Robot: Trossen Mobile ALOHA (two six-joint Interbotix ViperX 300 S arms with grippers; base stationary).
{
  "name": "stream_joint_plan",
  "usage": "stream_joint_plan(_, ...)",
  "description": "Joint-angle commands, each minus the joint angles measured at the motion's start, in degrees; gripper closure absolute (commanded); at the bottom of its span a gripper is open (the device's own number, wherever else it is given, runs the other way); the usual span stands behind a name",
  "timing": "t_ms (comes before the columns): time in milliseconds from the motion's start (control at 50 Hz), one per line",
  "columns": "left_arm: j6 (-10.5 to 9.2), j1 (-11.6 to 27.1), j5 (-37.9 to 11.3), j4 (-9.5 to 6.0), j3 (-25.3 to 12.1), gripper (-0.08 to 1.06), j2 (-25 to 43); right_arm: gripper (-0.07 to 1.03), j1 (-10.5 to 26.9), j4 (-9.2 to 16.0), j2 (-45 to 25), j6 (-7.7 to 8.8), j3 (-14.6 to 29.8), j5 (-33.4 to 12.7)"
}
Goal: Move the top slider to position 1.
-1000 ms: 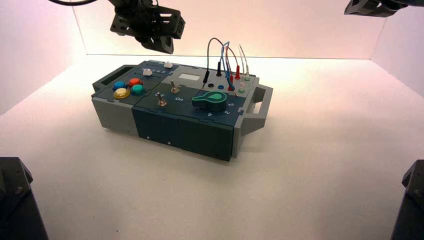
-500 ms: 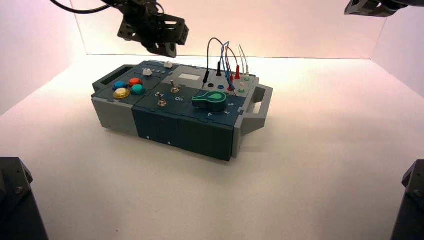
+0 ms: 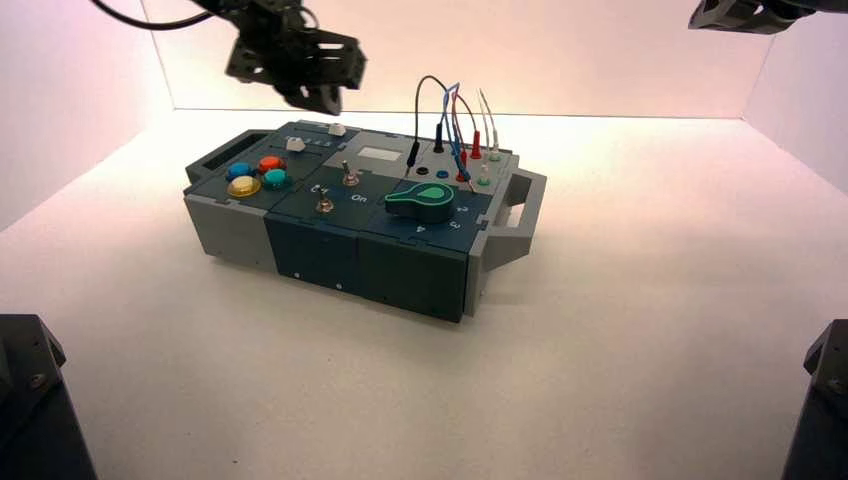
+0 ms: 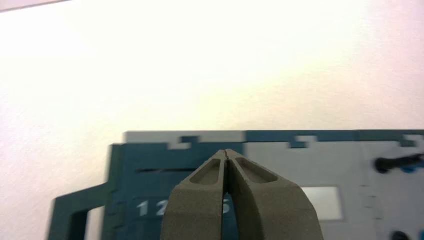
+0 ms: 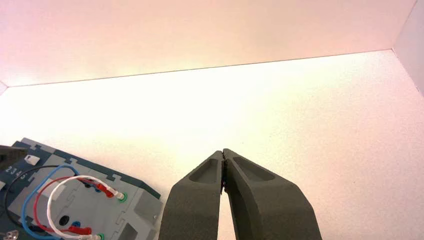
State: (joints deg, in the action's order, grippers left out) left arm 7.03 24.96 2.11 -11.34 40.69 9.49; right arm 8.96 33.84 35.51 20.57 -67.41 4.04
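The left gripper [image 3: 318, 97], a dark grey two-fingered claw, hovers above the far left part of the grey and dark blue control box [image 3: 330, 245], clear of its top. In the left wrist view its fingertips [image 4: 226, 153] are pressed together with nothing between them, likely so the closed tip can serve as one narrow pusher for a small knob.

The top slider [image 3: 337, 129], a tiny white rounded plastic knob, sits at the far edge of the box in its dark blue track, just left of the pale grey panel. The second white slider knob [image 3: 295, 144] lies nearer and a little further left. In the left wrist view the knob is hidden behind the fingers; only the slot and the white digits 1, 2 and part of the 5 show, so its position cannot be read.

The gripper probably has to descend beside the knob and nudge it left, towards the 1.

The right gripper [image 5: 223, 152] is parked high at the far right, well apart from the box, its fingers clenched on nothing.
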Motion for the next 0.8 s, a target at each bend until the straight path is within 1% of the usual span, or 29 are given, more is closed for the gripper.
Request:
stream_joint_plan(20,0.35,2.0,-0.2,0.26,-1.7,1.00,-1.0,0.99,0.1,-0.1,0.3,0.00,1.4,0.8)
stream_joint_plan(140,0.09,2.1,-1.4,-0.09,-2.2,1.00,-0.2,0.99,0.1,-0.1,0.3,0.09,1.4,0.8)
stream_joint_plan(320,0.18,1.8,-3.7,-0.09,-3.6,1.00,1.8,0.99,0.0,-0.1,0.3,0.09,1.3,0.8)
stream_joint_plan(420,0.26,0.7,-4.4,-0.09,-4.5,1.00,2.7,0.99,0.0,-0.1,0.3,0.00,1.3,0.8)
stream_joint_plan(800,0.18,-4.8,-4.4,-0.09,-4.0,1.00,2.6,0.99,0.0,-0.1,0.2,0.09,1.3,0.8)
